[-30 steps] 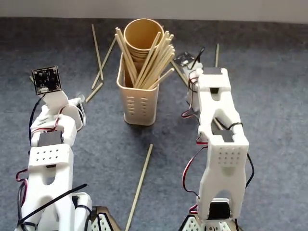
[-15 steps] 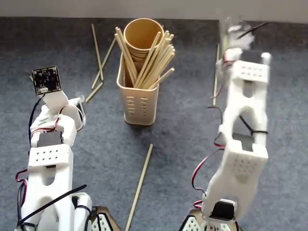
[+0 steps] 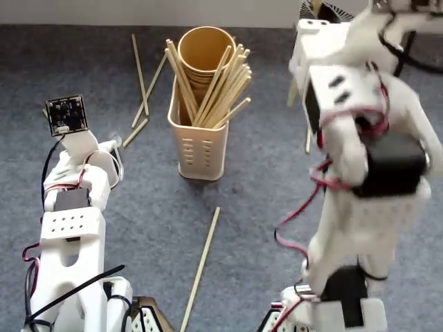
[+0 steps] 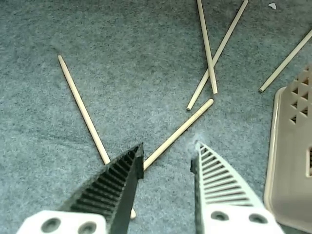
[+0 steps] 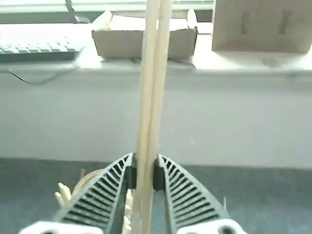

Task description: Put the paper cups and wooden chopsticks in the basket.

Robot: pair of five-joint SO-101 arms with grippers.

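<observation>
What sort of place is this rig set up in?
Probably an office or lab: a keyboard and an open cardboard box on the ledge behind, grey carpet as work surface.

A grey carpeted table [image 3: 138,228] is carrying everything, and the basket [image 3: 201,149] is standing upright on it toward the far side, between the two arms. Loose chopsticks [image 3: 138,66] are lying flat on the carpet to the basket's left (two of them are crossing each other, with a shorter piece [image 3: 136,131] near their ends). One long chopstick [image 3: 201,270] is lying in front of the basket, apart from it.
</observation>
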